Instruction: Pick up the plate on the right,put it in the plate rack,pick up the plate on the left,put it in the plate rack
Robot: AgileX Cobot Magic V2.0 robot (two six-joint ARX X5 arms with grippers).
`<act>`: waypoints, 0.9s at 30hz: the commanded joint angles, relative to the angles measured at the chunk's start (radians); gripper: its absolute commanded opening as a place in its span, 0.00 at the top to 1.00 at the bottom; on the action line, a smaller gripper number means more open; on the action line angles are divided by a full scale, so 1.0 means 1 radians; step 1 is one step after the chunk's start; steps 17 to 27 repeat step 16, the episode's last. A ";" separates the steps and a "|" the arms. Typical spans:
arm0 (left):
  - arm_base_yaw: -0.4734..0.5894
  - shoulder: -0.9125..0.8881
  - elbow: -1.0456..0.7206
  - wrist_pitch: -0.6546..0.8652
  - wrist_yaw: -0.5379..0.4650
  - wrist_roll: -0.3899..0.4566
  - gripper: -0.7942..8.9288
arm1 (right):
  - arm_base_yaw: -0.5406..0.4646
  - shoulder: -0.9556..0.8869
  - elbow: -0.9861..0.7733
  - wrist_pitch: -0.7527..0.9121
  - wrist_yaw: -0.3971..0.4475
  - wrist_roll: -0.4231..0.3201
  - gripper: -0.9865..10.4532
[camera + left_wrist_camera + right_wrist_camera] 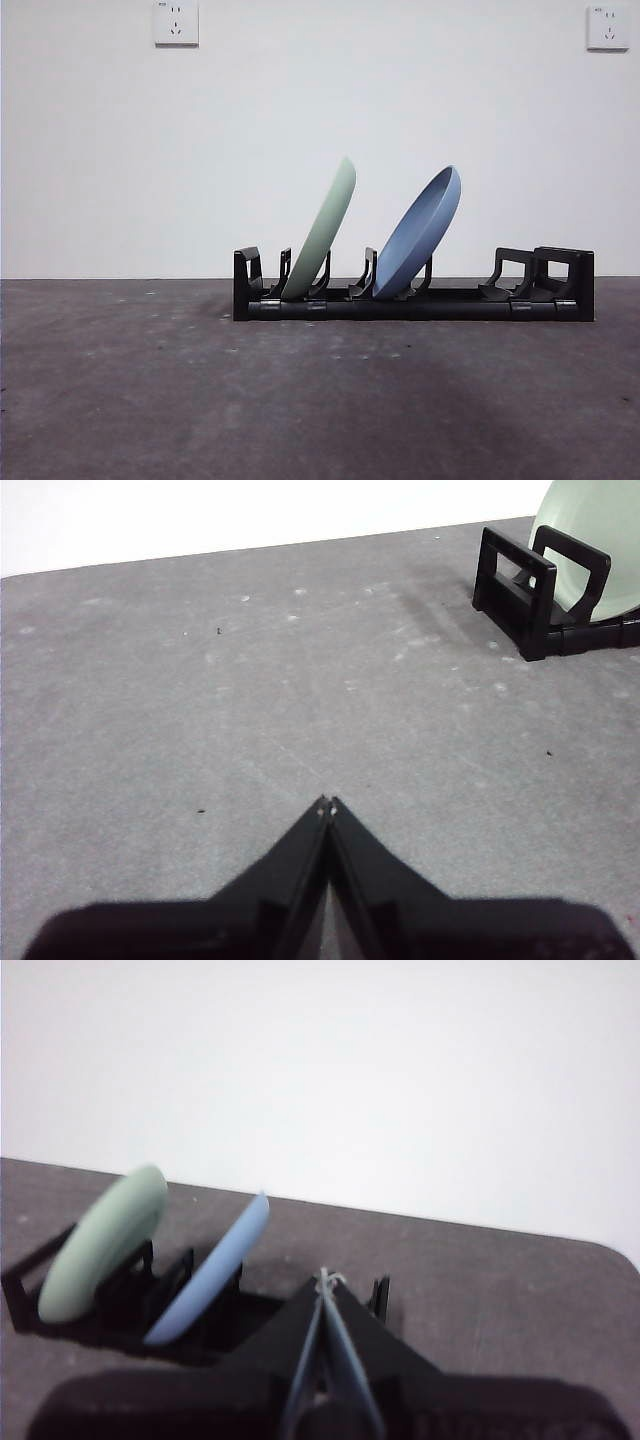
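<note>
A: Where is room lying open for a gripper?

B: The table [150, 400] in front of the plate rack [420, 308] is lying bare, and so is the stretch to the left of it. The left gripper [328, 802] is hanging over that bare stretch with its jaws pressed together, well apart from the rack's end.

A: What is standing in the way?

B: The green plate [322, 235] and the blue plate [420, 235] are leaning rightward in the rack, with a gap between them. The slots at the right end are standing unfilled, between the blue plate and the blocky brackets [545, 272]. The right gripper [326, 1280] is hanging near that end, jaws together.
</note>
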 commanded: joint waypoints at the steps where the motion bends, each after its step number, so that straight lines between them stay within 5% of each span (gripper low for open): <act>1: 0.002 0.000 -0.011 0.008 0.005 -0.006 0.92 | -0.001 -0.074 -0.156 0.057 0.004 -0.004 0.91; 14: 0.002 0.002 -0.011 0.008 0.005 -0.006 0.92 | -0.001 -0.317 -0.515 0.097 0.042 0.001 0.91; 27: 0.002 0.002 -0.011 0.008 0.005 -0.006 0.92 | 0.000 -0.343 -0.544 0.096 0.042 0.001 0.91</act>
